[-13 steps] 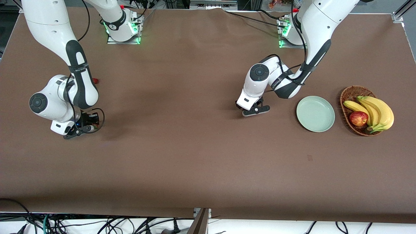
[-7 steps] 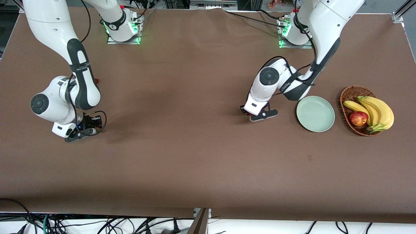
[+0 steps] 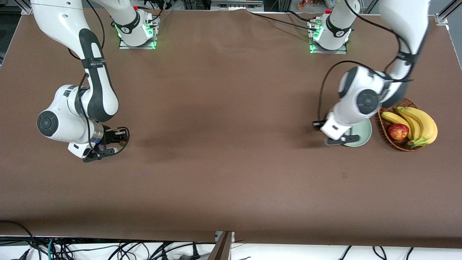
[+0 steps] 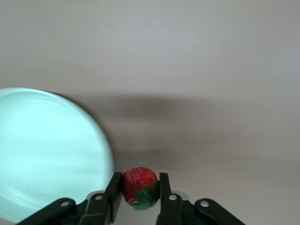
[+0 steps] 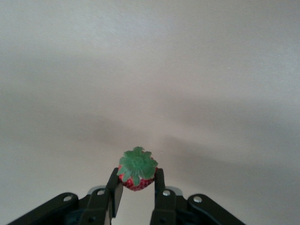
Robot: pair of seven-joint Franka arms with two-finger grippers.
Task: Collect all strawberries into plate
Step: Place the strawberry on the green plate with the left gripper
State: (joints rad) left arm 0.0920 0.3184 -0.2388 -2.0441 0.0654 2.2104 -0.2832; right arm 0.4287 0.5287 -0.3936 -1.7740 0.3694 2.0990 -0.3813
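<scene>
I take the plate as the reference point for this step. My left gripper has its fingers closed tight on a strawberry, and in the left wrist view the berry sits clamped between the pads with its leafy top toward the gripper. In the front view the left gripper hangs over the plate's rim, on the edge toward the right arm's end of the table, and the wrist view shows the plate just beside the berry, not yet under it. I judge the step in hand to be the carry to the plate, close to its end. The next move calls for a short shift of the left gripper to bring the berry over the plate's middle, then a descent and a release low enough that the berry does not roll off. My right gripper is likewise closed on a second strawberry, leafy top facing the camera, and hangs well apart from the plate, toward the right arm's end of the table. No berry lies on the visible part of the plate.
</scene>
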